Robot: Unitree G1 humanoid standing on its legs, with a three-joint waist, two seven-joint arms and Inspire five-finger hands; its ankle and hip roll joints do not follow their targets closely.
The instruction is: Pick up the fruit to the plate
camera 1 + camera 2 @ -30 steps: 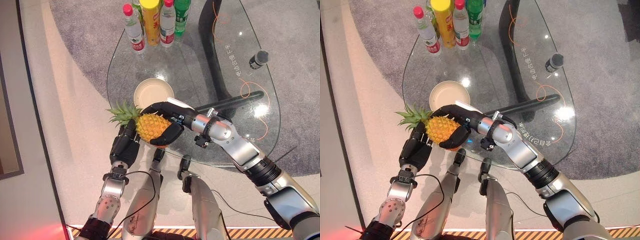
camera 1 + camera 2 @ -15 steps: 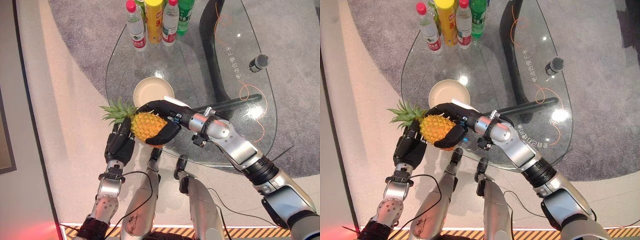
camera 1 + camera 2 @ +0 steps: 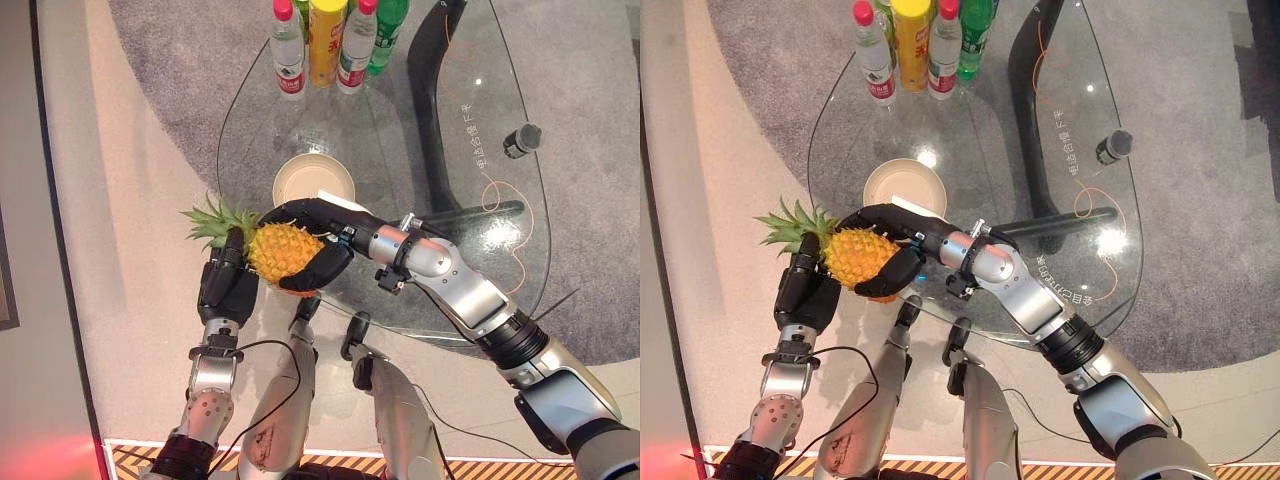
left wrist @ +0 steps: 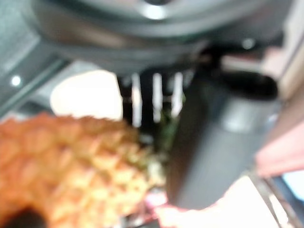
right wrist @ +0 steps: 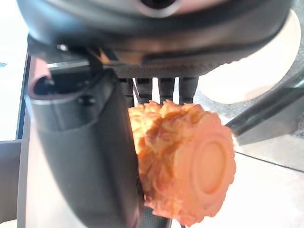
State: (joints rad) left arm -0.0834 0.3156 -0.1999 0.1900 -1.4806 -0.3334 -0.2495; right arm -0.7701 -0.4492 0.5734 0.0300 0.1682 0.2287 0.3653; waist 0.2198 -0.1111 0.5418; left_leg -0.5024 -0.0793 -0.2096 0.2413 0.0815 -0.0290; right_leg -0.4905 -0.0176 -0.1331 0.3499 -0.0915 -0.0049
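A yellow pineapple [image 3: 277, 250] with a green crown [image 3: 212, 219] hangs on its side over the near-left rim of the glass table [image 3: 400, 110]. My right hand [image 3: 320, 270] is shut round its body, fingers above and thumb below; the right wrist view has the fruit's cut base [image 5: 209, 164] beside that thumb [image 5: 80, 156]. From below, my left hand [image 3: 227, 287] reaches up with fingers closing round the base of the crown. The left wrist view shows the pineapple [image 4: 71, 166] close up. The cream plate [image 3: 313, 181] sits bare on the glass just beyond the fruit.
Several bottles [image 3: 335, 40] stand in a row at the table's far edge. A dark microphone [image 3: 521, 140] and a thin orange cable [image 3: 497, 190] lie on the right of the glass. A black table leg [image 3: 440, 150] runs beneath it. Grey carpet surrounds the table.
The pineapple has drifted left, away from the plate, carried by my right hand, and my left hand has followed with it. The camera has shifted a little too.
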